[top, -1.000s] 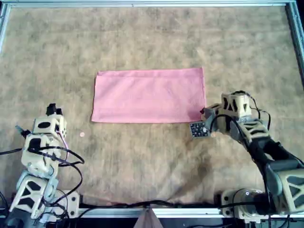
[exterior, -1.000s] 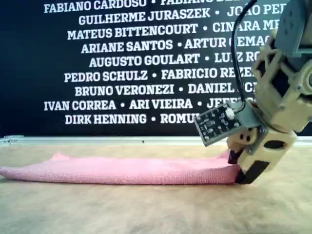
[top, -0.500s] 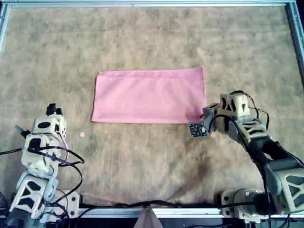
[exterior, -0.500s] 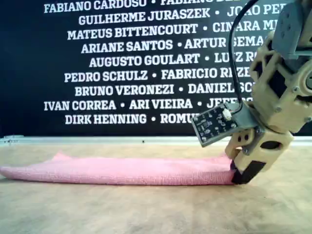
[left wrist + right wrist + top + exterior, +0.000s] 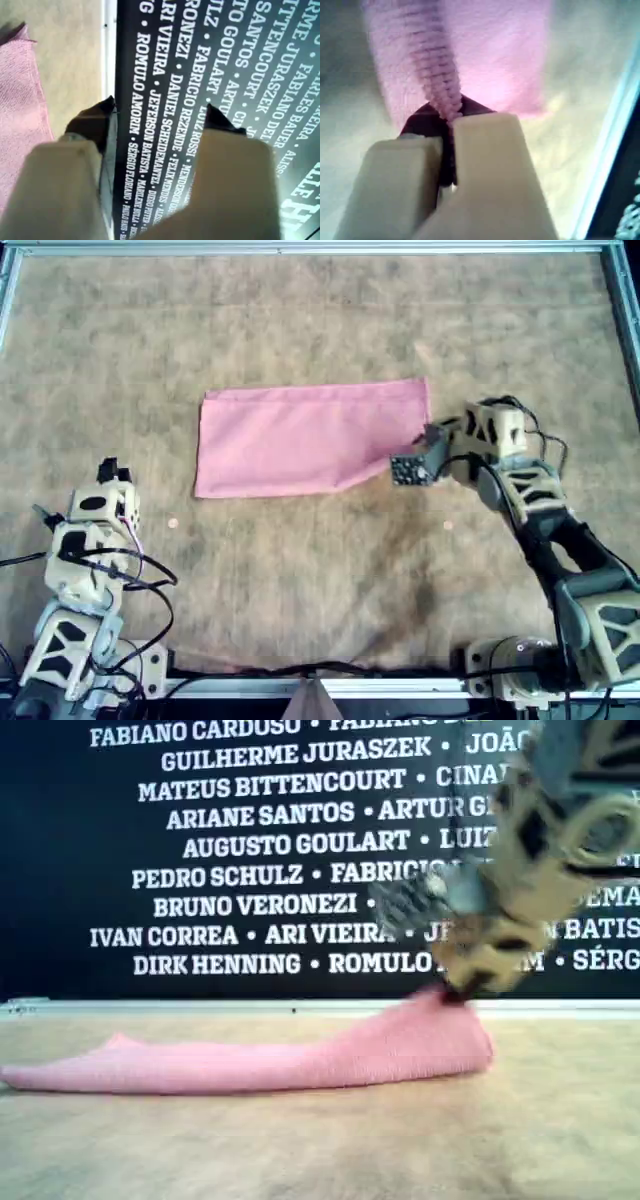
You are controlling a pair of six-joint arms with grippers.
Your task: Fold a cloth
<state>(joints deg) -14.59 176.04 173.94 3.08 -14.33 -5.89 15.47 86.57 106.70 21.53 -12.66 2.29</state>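
While the right hand [image 5: 428, 448] pinches the cloth's [image 5: 300, 440] lifted corner at the overhead view's right, the rest lies flat mid-desk; the left hand [image 5: 155, 120], spread wide, idles well apart.

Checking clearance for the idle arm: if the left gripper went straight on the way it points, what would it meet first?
Probably nothing nearby: the open left gripper faces the lettered black wall, depth unclear; the cloth lies off to the side.
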